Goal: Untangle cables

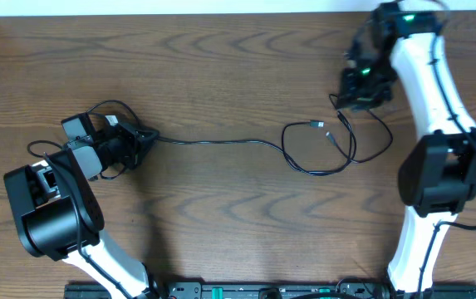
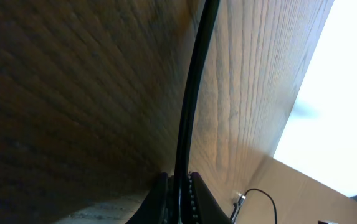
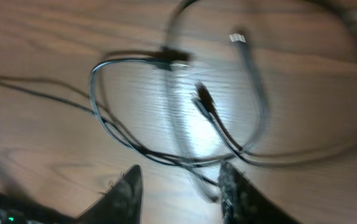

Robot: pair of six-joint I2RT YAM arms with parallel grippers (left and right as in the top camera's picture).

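A thin black cable (image 1: 213, 142) runs across the wooden table from my left gripper (image 1: 144, 135) to a loose tangle of cable loops (image 1: 331, 149) right of centre. The left gripper (image 2: 179, 186) is shut on this black cable (image 2: 194, 93), which stretches straight away from its jaws. A small plug end (image 2: 237, 201) lies farther off. My right gripper (image 1: 359, 90) hovers just above and right of the loops. In the blurred right wrist view its fingers (image 3: 228, 183) stand apart over the crossing loops (image 3: 166, 112), and a strand lies close to the right finger. A pale plug (image 3: 237, 38) shows beyond.
The table's far edge (image 1: 179, 15) meets a white wall at the top. Both arm bases and a black rail (image 1: 262, 291) line the near edge. The left arm's own wires (image 1: 105, 108) loop behind its wrist.
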